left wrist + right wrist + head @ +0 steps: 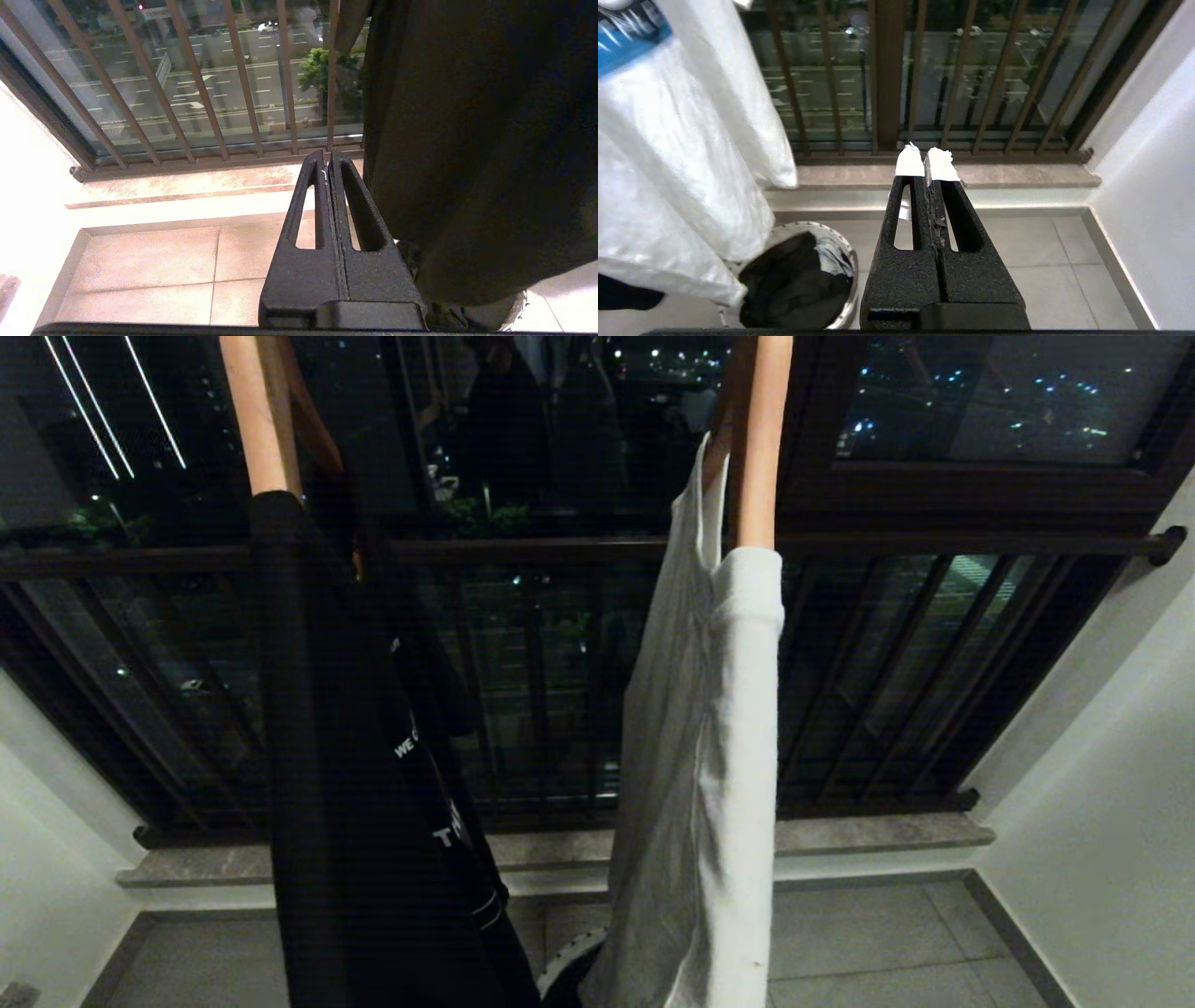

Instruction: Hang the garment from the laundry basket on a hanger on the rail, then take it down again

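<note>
The laundry basket (854, 268) stands on the floor tiles with a dark garment (794, 280) bunched inside; its pale rim (569, 959) peeks out below the hung clothes. A black garment (345, 784) hangs on a wooden hanger (257, 411) at the left, and a white garment (709, 756) hangs on a second wooden hanger (761, 429) at the right. The rail is out of view above. My right gripper (928, 156), its tips wrapped in white tape, is shut and empty, above the floor to the right of the basket. My left gripper (327, 156) is shut and empty beside the black garment (467, 140).
A barred window (560, 691) with a stone sill (878, 835) closes off the far side. White walls (1102, 803) stand on both sides of the tiled floor (859, 943). The two hung garments fill the middle of the space.
</note>
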Robot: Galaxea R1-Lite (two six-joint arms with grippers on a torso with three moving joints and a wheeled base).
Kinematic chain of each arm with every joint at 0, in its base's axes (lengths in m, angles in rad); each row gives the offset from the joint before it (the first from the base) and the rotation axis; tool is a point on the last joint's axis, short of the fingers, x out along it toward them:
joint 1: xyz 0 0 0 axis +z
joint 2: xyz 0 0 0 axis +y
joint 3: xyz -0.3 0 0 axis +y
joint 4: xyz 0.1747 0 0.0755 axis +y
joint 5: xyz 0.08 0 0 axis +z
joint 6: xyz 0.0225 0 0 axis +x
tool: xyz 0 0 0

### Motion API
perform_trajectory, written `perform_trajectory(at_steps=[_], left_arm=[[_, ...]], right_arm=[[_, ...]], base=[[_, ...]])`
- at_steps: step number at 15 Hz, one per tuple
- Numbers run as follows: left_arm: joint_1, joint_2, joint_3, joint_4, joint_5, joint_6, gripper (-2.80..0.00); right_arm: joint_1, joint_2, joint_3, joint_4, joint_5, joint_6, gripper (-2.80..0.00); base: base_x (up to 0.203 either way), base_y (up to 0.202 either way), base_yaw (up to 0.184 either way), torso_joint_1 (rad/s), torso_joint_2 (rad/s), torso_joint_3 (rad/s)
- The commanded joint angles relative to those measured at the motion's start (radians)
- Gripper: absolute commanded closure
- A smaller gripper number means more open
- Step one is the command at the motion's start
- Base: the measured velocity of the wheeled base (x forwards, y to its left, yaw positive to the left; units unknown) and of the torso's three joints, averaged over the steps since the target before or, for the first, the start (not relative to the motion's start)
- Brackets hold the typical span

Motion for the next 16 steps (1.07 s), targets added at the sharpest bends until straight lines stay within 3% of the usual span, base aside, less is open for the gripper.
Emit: perform_trajectory(at_steps=[1, 6, 11, 16], left_arm=[[0.000, -0.001, 0.003, 0.000, 0.000, 0.000, 0.00], [0.000, -0.001, 0.003, 0.000, 0.000, 0.000, 0.00], [0.000, -0.001, 0.003, 0.000, 0.000, 0.000, 0.00], [0.000, -0.001, 0.003, 0.000, 0.000, 0.000, 0.00]], right_arm=[[-0.001, 0.034, -0.046, 0.011, 0.015, 0.000, 0.00], [0.000, 0.187, -0.169, 0.014, 0.087, 0.005, 0.00], [0.000, 0.345, -0.330, 0.016, 0.195, 0.062, 0.00], [0.000, 0.536, -0.519, 0.015, 0.363, 0.064, 0.00]], base=[[0.000, 0.000, 0.000, 0.000, 0.00, 0.000], [0.000, 0.000, 0.000, 0.000, 0.00, 0.000], [0.000, 0.000, 0.000, 0.000, 0.00, 0.000], [0.000, 0.000, 0.000, 0.000, 0.00, 0.000]])
